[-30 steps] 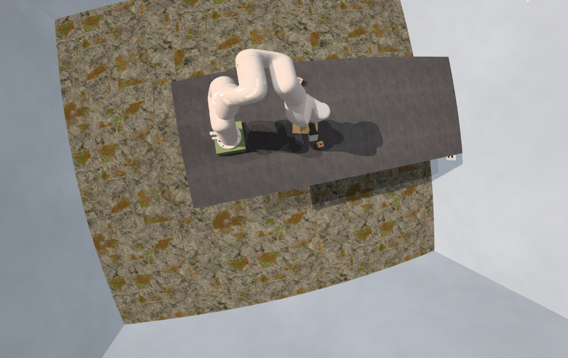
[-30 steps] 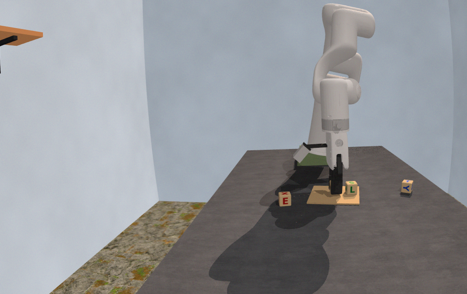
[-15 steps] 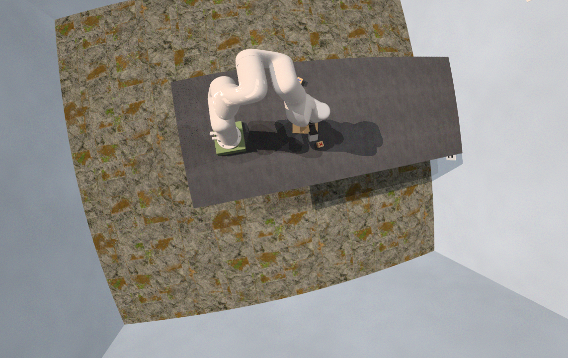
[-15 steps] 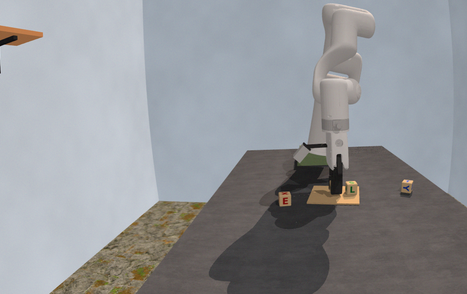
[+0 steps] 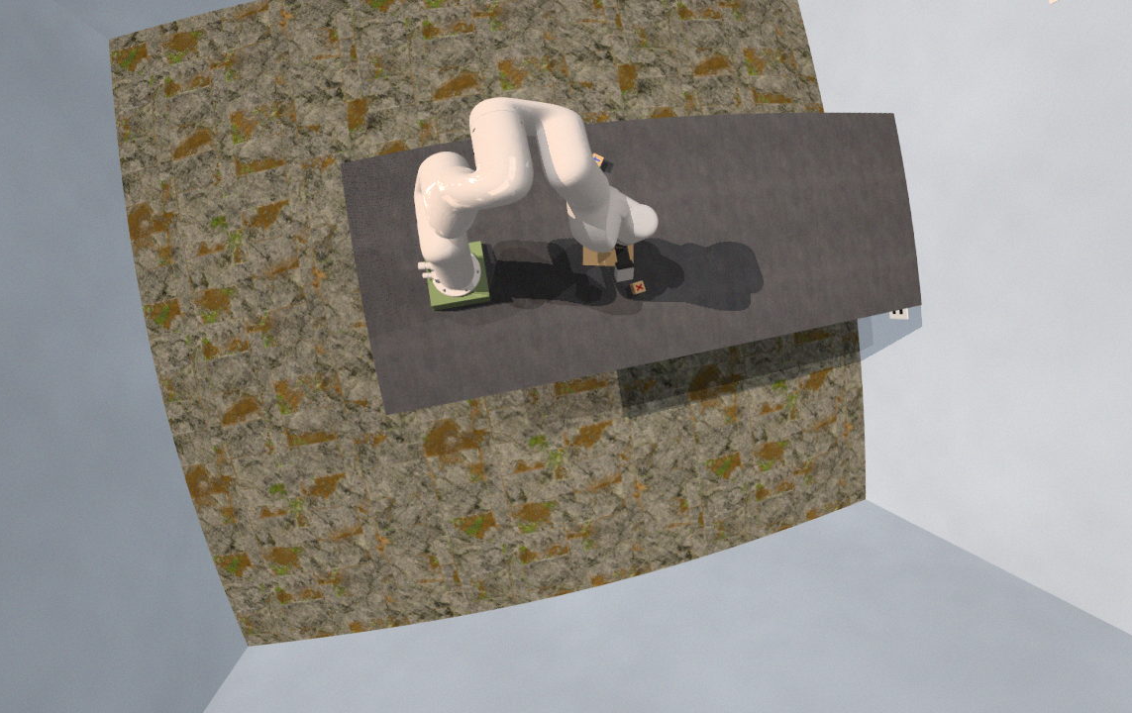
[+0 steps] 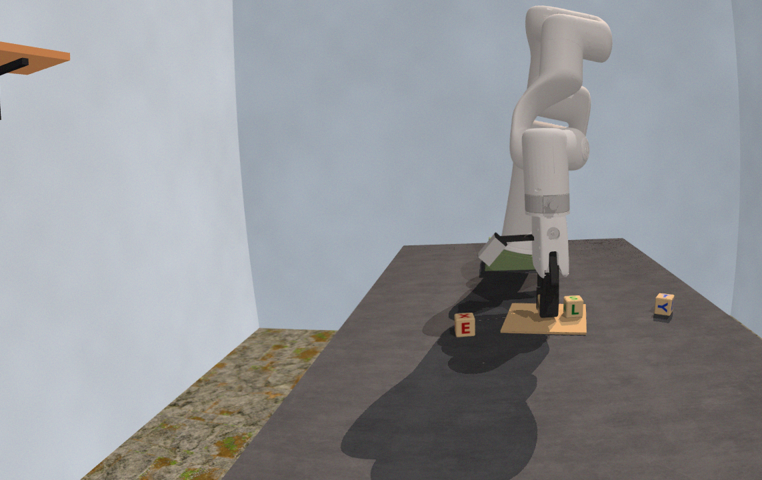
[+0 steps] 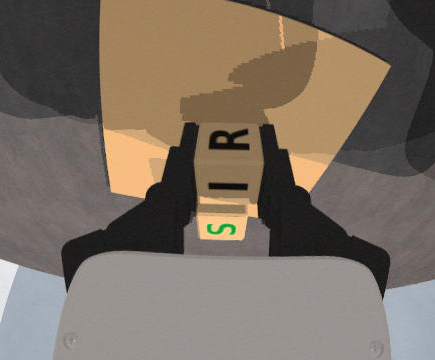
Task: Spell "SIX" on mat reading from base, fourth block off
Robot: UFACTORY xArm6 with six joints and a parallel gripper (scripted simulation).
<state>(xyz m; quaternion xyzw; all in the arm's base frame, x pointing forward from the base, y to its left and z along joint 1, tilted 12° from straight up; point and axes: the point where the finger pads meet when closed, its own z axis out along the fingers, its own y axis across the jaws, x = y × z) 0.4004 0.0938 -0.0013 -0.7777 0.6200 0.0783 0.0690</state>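
My gripper (image 6: 548, 313) (image 7: 228, 144) is shut on the block with a black I (image 7: 228, 186) on top and an R on one side. It is upright and low over the middle of the tan mat (image 5: 598, 255) (image 6: 527, 327) (image 7: 142, 60); whether the block touches the mat is hidden. The green S block (image 6: 573, 307) (image 7: 222, 227) sits flat on the mat, close beside the fingers, S up. The red X block (image 5: 638, 287) (image 6: 465, 325) stands off the mat, X up. The blue-lettered block (image 5: 598, 160) (image 6: 664, 305) lies off the mat on the opposite side.
The grey table (image 5: 782, 186) (image 6: 628, 405) carries the robot's green base (image 5: 460, 298) (image 6: 509, 261). In the overhead view the arm covers part of the mat and the S block. A wall shelf (image 6: 11, 51) is at the left in the exterior view, away from the table.
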